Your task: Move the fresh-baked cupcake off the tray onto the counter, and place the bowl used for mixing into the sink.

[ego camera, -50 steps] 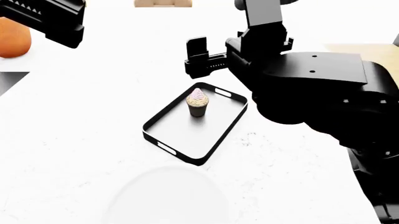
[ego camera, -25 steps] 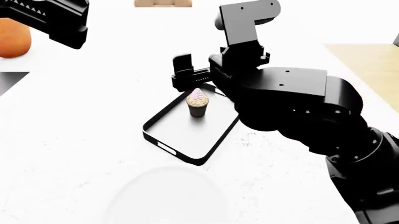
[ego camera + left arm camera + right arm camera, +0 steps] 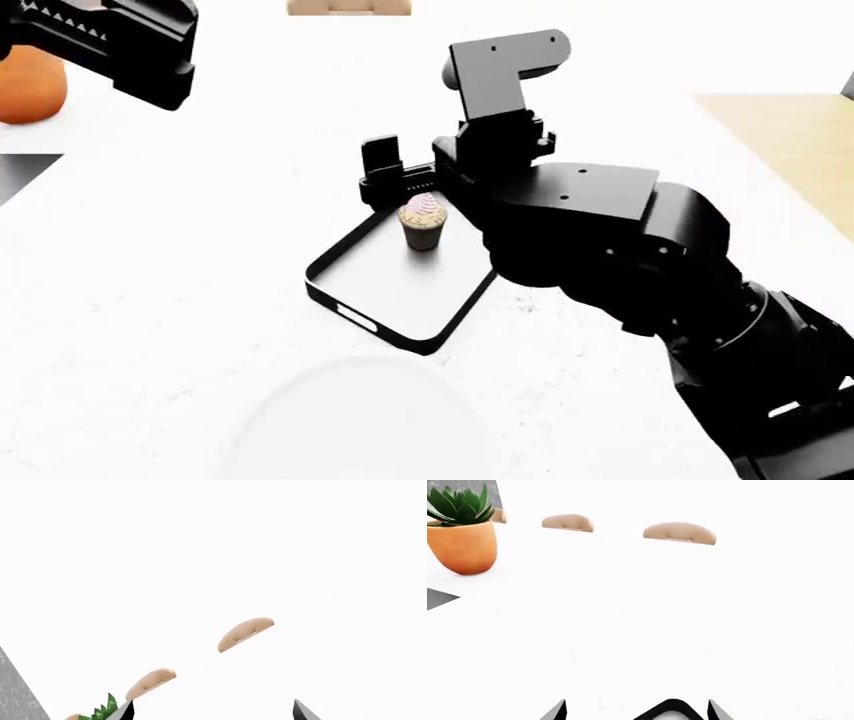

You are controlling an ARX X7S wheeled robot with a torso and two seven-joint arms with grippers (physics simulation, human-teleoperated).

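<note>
The cupcake (image 3: 424,222), with a dark wrapper and pale pink swirl, stands at the far end of the black-rimmed tray (image 3: 350,252) on the white counter (image 3: 174,300). My right gripper (image 3: 419,176) is open and empty, just behind and above the cupcake; one finger (image 3: 383,158) shows and the other is hidden by the wrist. In the right wrist view its open tips (image 3: 636,711) frame a tray corner (image 3: 671,708). The white bowl (image 3: 354,420) sits near the front edge. My left gripper (image 3: 100,40) is raised at the far left, open and empty (image 3: 213,712).
An orange plant pot (image 3: 30,85) stands at the far left and also shows in the right wrist view (image 3: 464,545). A dark patch (image 3: 20,172) at the left edge could be the sink; I cannot tell. Tan chair backs (image 3: 679,532) stand beyond the counter.
My right arm has swung left and forward, bringing its open gripper from the tray's far right corner to just behind the cupcake. The left gripper has shifted only slightly.
</note>
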